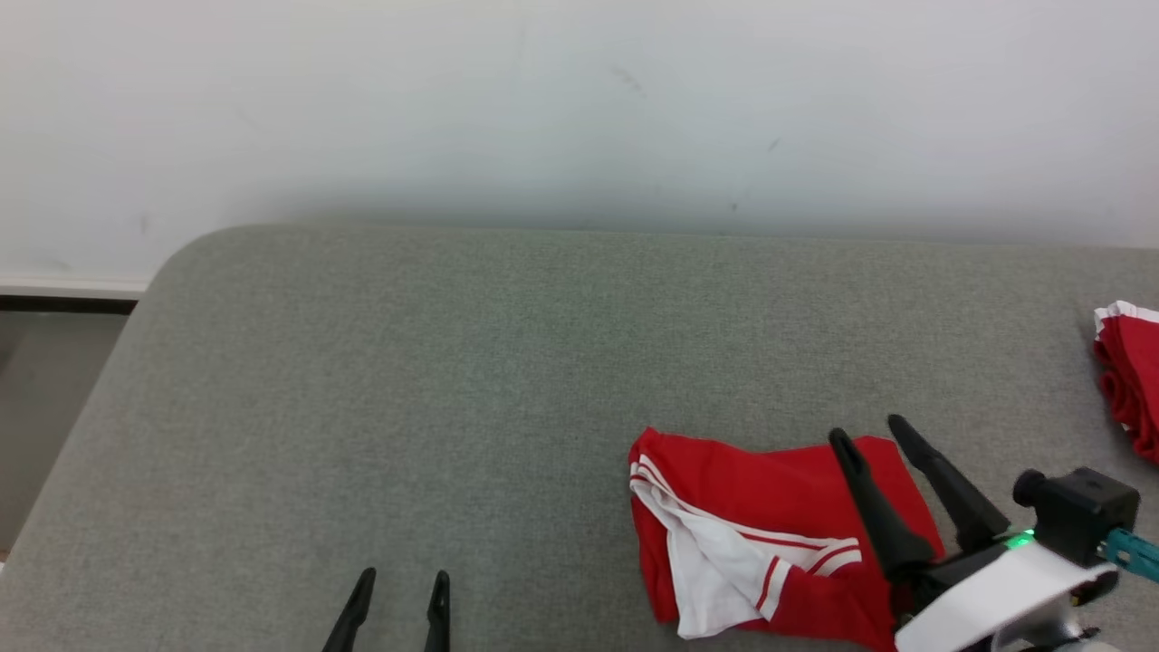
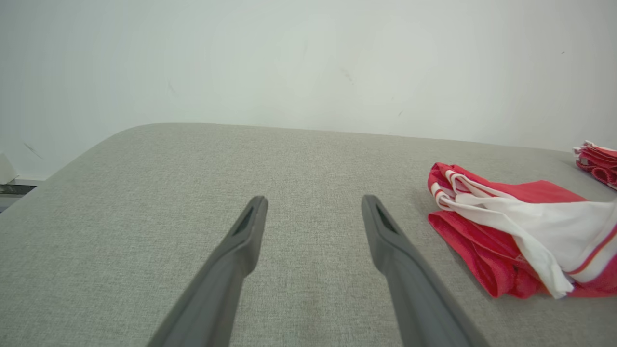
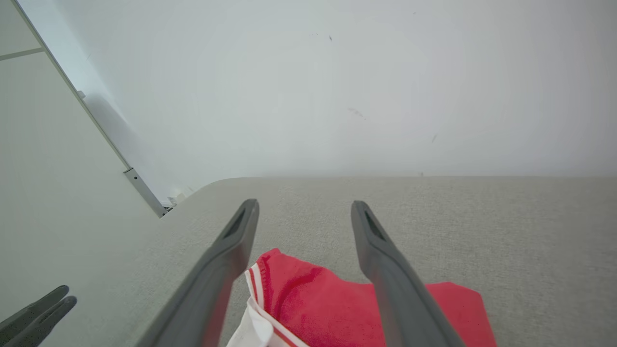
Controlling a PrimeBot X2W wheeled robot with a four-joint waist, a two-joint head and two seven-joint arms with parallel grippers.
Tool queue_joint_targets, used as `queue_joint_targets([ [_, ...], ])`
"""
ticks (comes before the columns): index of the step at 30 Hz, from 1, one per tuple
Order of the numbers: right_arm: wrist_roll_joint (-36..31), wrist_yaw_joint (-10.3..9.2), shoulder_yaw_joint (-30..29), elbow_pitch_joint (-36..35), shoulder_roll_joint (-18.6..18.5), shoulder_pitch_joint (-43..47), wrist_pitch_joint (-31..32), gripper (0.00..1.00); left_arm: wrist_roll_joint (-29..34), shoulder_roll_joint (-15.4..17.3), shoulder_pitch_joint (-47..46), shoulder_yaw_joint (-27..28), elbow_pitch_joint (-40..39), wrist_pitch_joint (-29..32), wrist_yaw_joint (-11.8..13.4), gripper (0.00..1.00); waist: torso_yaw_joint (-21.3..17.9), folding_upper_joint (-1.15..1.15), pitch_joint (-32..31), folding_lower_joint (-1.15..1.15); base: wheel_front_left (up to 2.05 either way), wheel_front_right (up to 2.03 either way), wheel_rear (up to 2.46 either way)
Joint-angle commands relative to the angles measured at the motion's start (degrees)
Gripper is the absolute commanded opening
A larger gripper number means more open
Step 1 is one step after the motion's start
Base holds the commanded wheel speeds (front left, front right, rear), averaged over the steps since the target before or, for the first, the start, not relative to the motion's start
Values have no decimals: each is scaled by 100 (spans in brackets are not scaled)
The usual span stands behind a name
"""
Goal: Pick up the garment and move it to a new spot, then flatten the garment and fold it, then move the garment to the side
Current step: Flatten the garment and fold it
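**Red Jersey Lies Folded on Grey Woven Bench**

Red knit cloth with a white panel and thin red-and-white striped trim makes up the garment (image 1: 770,534), which lies in a folded, roughly rectangular bundle at the lower right of the head frame. Its white layer drapes slackly across the red, and the left edge shows soft stacked folds (the left wrist frame shows them best). It rests on the bench (image 1: 407,380), a grey surface with a coarse woven texture and a rounded corner at the upper left of the frame.

The right end effector (image 1: 866,427) reaches in from the lower right corner, its two long, dark, tapering fingers spread apart and grasping nothing. They lie over the right part of the garment; whether they touch the cloth cannot be told. In the right wrist frame the red fabric shows between and below the two fingers.

The left end effector (image 1: 404,574) sits at the bottom edge, left of centre, above bare bench, well apart from the garment. Its fingers are likewise parted and grasp nothing.

A second red cloth with a white edge (image 1: 1127,371), folded in a stack, lies at the right edge of the frame. A pale, smooth wall (image 1: 579,109), faintly scuffed, fills the upper frame.
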Motion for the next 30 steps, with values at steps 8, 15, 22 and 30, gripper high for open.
queue_joint_targets([
  [8, -1044, 15, -807, 286, -496, 650, -1002, 100, 94, 17, 235, 138, -67, -9, -34, 100, -236, 0, -261, 0, 0, 0, 0],
  [15, -1776, 15, -1371, 1017, -636, 1072, -1912, 100, 175, 18, 327, 251, -41, -9, -102, 100, -338, 0, -424, 0, 0, 0, 0],
  [22, -2167, 13, -1971, 1556, -426, 1388, -2164, 100, 226, 17, 388, 378, -16, -9, -162, 100, -424, 0, -592, 0, 0, 0, 0],
  [30, -2395, 13, -2184, 1188, -350, 1712, -2159, 100, 307, 18, 565, 489, 22, -9, -249, 100, -492, 0, -779, 0, 0, 0, 0],
])
